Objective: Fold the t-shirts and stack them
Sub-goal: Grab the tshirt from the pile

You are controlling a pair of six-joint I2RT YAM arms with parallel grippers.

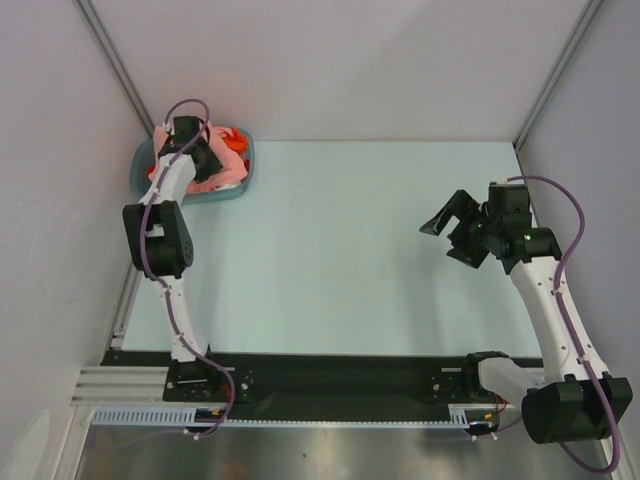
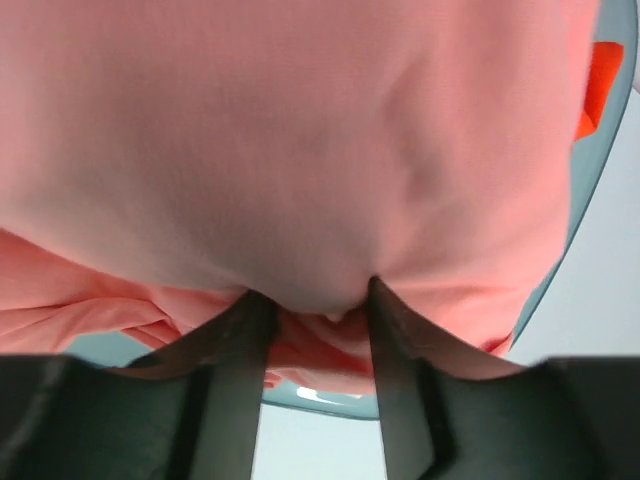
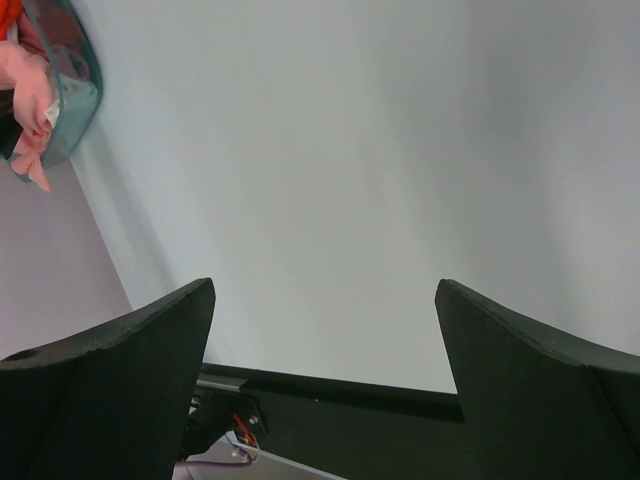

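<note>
A salmon-pink t-shirt [image 2: 300, 150] fills the left wrist view, bunched in the teal basket [image 1: 243, 183] at the table's far left. A bright orange t-shirt [image 2: 600, 85] peeks out beside it, at the basket's far edge [image 1: 232, 134]. My left gripper [image 1: 198, 152] is down in the basket. Its fingertips are pressed into the pink cloth, a fold bulges between them [image 2: 315, 290], and the jaws still stand apart. My right gripper [image 1: 447, 232] hovers wide open over the right side of the table, holding nothing [image 3: 325, 290].
The pale table top [image 1: 350, 240] stretches between the two arms. Grey walls close in the left, back and right sides. A black rail [image 1: 340, 375] runs along the near edge by the arm bases. The basket [image 3: 75, 100] shows at the right wrist view's top left.
</note>
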